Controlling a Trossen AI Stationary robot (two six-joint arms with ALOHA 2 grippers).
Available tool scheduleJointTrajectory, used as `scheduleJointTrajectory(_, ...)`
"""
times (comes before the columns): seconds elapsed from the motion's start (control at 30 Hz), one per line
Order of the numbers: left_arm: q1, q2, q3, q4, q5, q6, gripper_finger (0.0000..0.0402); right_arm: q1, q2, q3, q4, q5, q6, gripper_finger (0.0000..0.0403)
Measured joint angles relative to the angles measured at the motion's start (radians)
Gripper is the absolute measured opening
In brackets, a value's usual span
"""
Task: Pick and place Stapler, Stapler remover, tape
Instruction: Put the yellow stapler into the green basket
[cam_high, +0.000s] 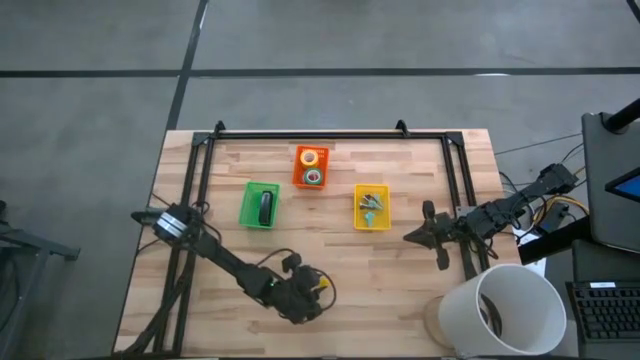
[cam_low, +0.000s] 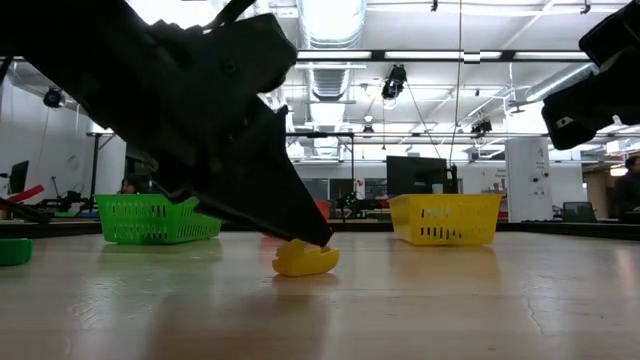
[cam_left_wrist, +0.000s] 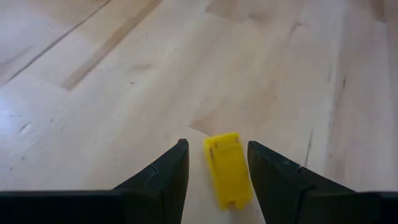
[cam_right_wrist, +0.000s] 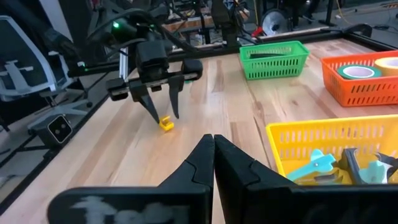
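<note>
Left gripper (cam_left_wrist: 217, 171) low over wooden table (cam_high: 400, 290), fingers partly open, nothing gripped. Between them, flat on wood: small yellow staple remover (cam_left_wrist: 227, 169), long axis parallel to fingers, pointing away from wrist. Right gripper (cam_right_wrist: 214, 155) closed, empty.

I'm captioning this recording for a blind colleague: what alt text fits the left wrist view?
The left gripper hangs open just above a wooden table, its two dark fingers on either side of a small yellow staple remover lying flat on the wood. Nothing else is in view.
</note>
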Motion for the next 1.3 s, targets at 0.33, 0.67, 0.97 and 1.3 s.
scheduleJointTrajectory(0.33, -0.001, 0.017, 0.017, -0.010, 0.014, -0.006, 0.0163, 0.000, 0.004, 0.000, -0.001, -0.001, 0.010, 0.0009)
scheduleJointTrajectory(0.67, 0.003, 0.011, 0.015, -0.037, 0.015, -0.007, 0.0076, 0.000, 0.008, 0.001, -0.002, -0.003, 0.022, 0.0009)
scheduleJointTrajectory(0.97, 0.006, 0.006, 0.014, -0.054, -0.073, -0.031, 0.0081, 0.000, 0.007, 0.001, -0.002, -0.003, 0.022, 0.0009)
scheduleJointTrajectory(1.3, 0.024, -0.065, 0.013, -0.306, -0.191, -0.166, 0.0067, 0.000, 0.008, 0.001, -0.001, -0.003, 0.022, 0.0009)
